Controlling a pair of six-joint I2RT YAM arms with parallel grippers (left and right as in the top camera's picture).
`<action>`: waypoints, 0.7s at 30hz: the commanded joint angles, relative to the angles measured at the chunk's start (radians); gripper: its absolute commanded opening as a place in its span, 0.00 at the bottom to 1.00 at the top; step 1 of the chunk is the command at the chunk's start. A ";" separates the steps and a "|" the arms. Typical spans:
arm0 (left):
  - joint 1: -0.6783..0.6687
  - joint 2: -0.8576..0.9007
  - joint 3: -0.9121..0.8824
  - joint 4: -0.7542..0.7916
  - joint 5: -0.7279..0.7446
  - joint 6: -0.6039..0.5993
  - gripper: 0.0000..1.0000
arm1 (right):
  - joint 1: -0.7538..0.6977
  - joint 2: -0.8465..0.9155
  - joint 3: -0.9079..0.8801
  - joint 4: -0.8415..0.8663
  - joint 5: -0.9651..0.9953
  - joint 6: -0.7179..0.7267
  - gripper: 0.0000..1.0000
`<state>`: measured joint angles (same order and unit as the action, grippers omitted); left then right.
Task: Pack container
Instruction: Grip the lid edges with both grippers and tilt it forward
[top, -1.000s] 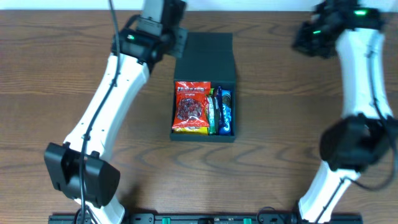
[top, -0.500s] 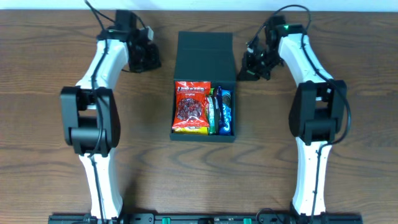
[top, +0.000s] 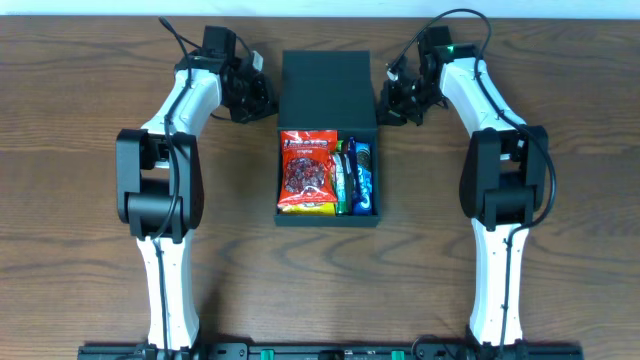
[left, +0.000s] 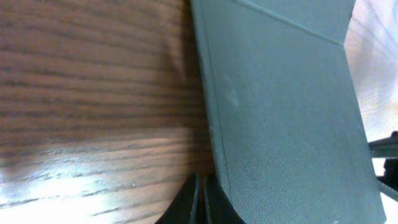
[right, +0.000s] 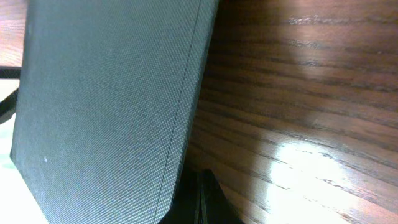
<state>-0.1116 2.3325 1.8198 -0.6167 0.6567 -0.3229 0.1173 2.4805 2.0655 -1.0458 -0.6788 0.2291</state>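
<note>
The dark teal container (top: 327, 217) stands open at the table's middle, its flat lid (top: 328, 85) lying back toward the far side. Inside lie a red snack packet (top: 308, 170), a green bar (top: 343, 178) and a blue packet (top: 363, 178). My left gripper (top: 263, 100) is shut and empty, its tips low at the lid's left edge (left: 202, 202). My right gripper (top: 388, 101) is shut and empty, its tips low at the lid's right edge (right: 200, 199). The lid fills much of both wrist views, the left wrist view (left: 280, 93) and the right wrist view (right: 106, 93).
The brown wooden table (top: 80, 200) surrounds the container. Both white arms reach in from the front edge, one on each side of the box. A black rail (top: 320, 352) runs along the near edge.
Both arms have swung inward and down. The left gripper has come to the lid's left edge and the right gripper to its right edge. The container and the snacks have not moved.
</note>
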 joint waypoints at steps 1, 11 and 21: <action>-0.014 0.018 0.000 0.024 0.085 -0.043 0.06 | 0.012 0.020 0.000 0.010 -0.089 -0.044 0.01; 0.028 0.015 0.024 0.056 0.183 -0.035 0.06 | -0.023 -0.023 0.003 0.032 -0.164 -0.157 0.02; 0.053 -0.105 0.127 0.053 0.227 0.083 0.06 | -0.041 -0.239 0.003 0.107 -0.164 -0.229 0.01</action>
<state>-0.0570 2.3127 1.9156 -0.5671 0.8478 -0.3054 0.0761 2.3425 2.0647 -0.9504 -0.7879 0.0475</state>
